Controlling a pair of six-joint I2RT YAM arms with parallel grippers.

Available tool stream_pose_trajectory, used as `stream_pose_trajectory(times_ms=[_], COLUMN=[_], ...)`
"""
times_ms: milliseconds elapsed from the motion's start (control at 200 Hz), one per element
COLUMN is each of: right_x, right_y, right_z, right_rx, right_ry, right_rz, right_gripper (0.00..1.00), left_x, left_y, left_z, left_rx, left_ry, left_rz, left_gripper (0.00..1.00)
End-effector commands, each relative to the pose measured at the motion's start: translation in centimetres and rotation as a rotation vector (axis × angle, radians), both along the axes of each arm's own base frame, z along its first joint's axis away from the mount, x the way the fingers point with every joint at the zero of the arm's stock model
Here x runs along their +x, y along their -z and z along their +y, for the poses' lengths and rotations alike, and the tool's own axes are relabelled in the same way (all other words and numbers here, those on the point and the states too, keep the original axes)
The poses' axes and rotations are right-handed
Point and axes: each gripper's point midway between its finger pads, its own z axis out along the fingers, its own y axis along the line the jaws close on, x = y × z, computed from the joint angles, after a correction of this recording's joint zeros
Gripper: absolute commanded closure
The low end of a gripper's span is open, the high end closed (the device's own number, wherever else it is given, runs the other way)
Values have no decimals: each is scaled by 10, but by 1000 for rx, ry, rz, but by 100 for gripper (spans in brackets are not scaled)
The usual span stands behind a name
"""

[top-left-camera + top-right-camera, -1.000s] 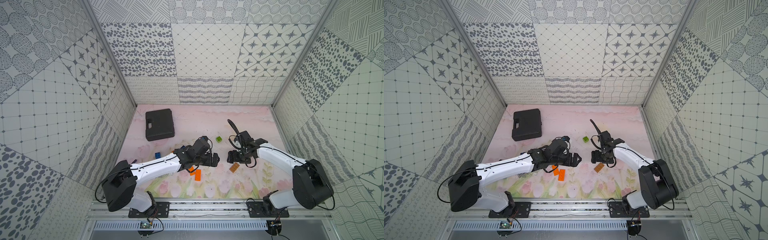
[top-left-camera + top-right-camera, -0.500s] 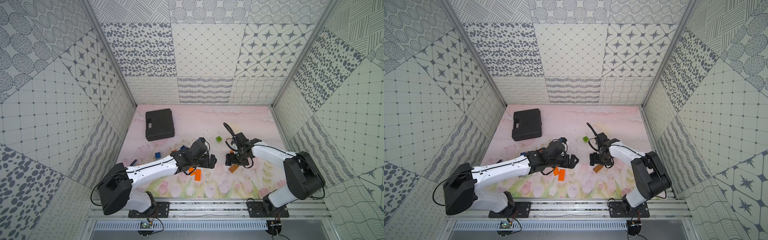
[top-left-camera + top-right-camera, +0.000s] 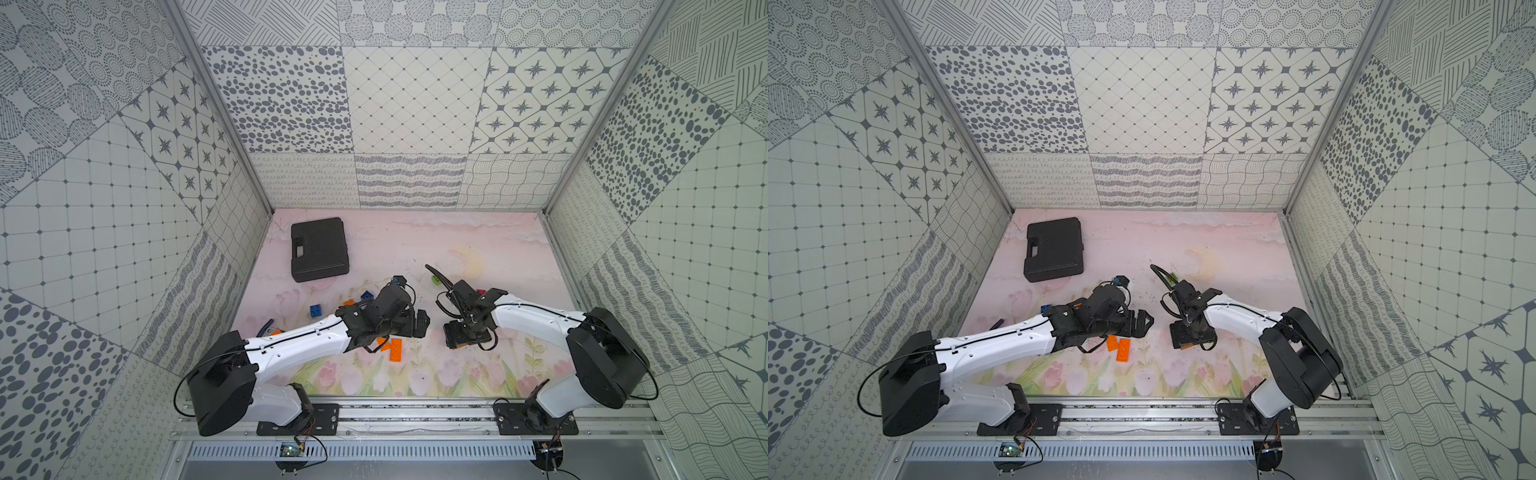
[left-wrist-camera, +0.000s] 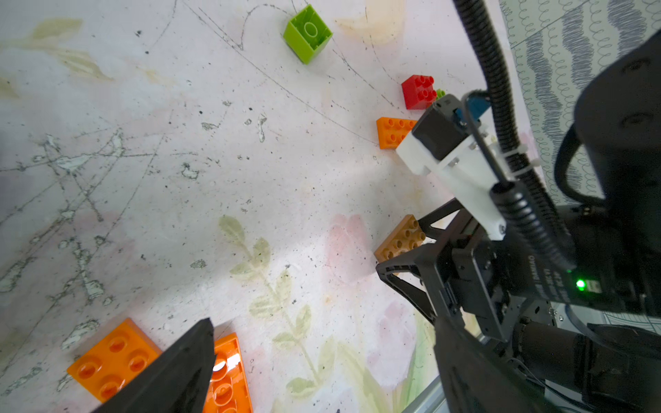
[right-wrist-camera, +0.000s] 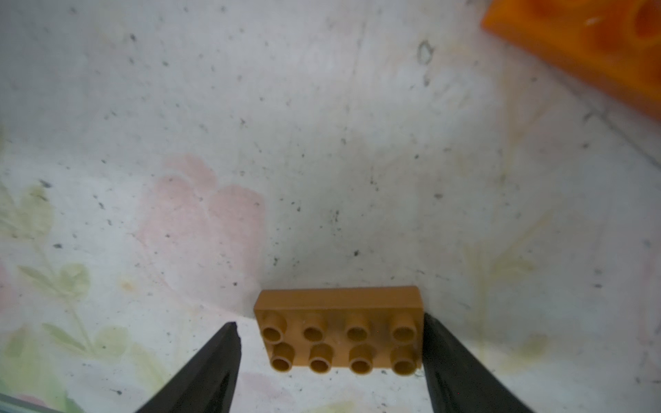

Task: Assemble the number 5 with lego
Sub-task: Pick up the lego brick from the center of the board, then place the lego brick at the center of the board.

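Since one second ago the right gripper (image 3: 462, 340) is coming lower, and it is now covering the brown brick (image 5: 339, 332), which was lying free beside it before. In the right wrist view the jaws are standing open around this brick: one finger (image 5: 450, 357) is touching its short end, while the other is keeping a small gap from the opposite end. The brick is lying flat, studs up, on the flowered mat (image 3: 415, 249). The left gripper (image 3: 1144, 325) is hanging open and holding nothing, close to two orange bricks (image 3: 395, 348) lying side by side. A green square (image 4: 308, 33) and a red square (image 4: 417, 91) are lying farther off.
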Motion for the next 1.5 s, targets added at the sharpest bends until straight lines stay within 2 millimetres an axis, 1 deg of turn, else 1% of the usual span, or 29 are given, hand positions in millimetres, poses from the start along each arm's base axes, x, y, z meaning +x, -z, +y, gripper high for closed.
stream_pose_trajectory(times_ms=[0, 85, 170, 250, 330, 415, 500, 605, 755, 931, 1006, 1046, 1136, 1236, 1286, 1316, 1401, 1456, 1496], right_x=[0, 1, 3, 7, 15, 26, 36, 43, 43, 50, 48, 47, 45, 45, 44, 43, 44, 46, 47], right_y=[7, 11, 11, 2, -10, -23, -28, -27, -16, -6, -4, -3, 0, 5, 6, 5, 1, -5, -12], right_z=[-8, -10, -4, 10, 24, 41, 52, 68, 84, 89, 93, 92, 87, 85, 87, 89, 93, 94, 96], right_rx=[-95, -131, -125, -72, -12, 65, 114, 130, 63, 18, 4, -21, -53, -62, -57, -51, -20, -6, 9], right_ry=[21, 35, 51, 79, 131, 191, 250, 290, 288, 305, 286, 278, 288, 295, 293, 292, 298, 299, 291], right_rz=[-6, -15, -21, -36, -72, -105, -122, -96, -60, -57, -41, -42, -45, -46, -36, -29, -29, -43, -47], right_gripper=[22, 27, 32, 34, 38, 38, 39, 39, 38, 37, 37, 37, 33, 32, 27, 25, 23, 18, 18], left_x=[4, 4, 5, 6, 7, 7, 7, 6, 6, 6, 6, 5, 5, 6, 6, 6, 6, 7, 7], left_y=[-5, -5, -4, -5, -6, -7, -8, -9, -13, -16, -17, -16, -15, -14, -15, -15, -15, -15, -15], left_z=[6, 9, 12, 16, 21, 29, 39, 50, 64, 78, 80, 81, 83, 82, 81, 80, 79, 79, 78], left_rx=[-11, -8, -2, 5, 11, 12, 22, 33, 39, 61, 62, 63, 63, 53, 50, 52, 55, 55, 55], left_ry=[-41, -49, -62, -77, -100, -122, -143, -163, -195, -218, -217, -217, -222, -221, -216, -214, -210, -207, -204], left_rz=[-35, -40, -44, -52, -63, -82, -103, -126, -166, -196, -201, -202, -204, -202, -203, -203, -203, -203, -203], left_gripper=[1, 1, 1, 1, 1, 1, 1, 1, 1, 1, 1, 1, 1, 1, 1, 1, 1, 1, 1])
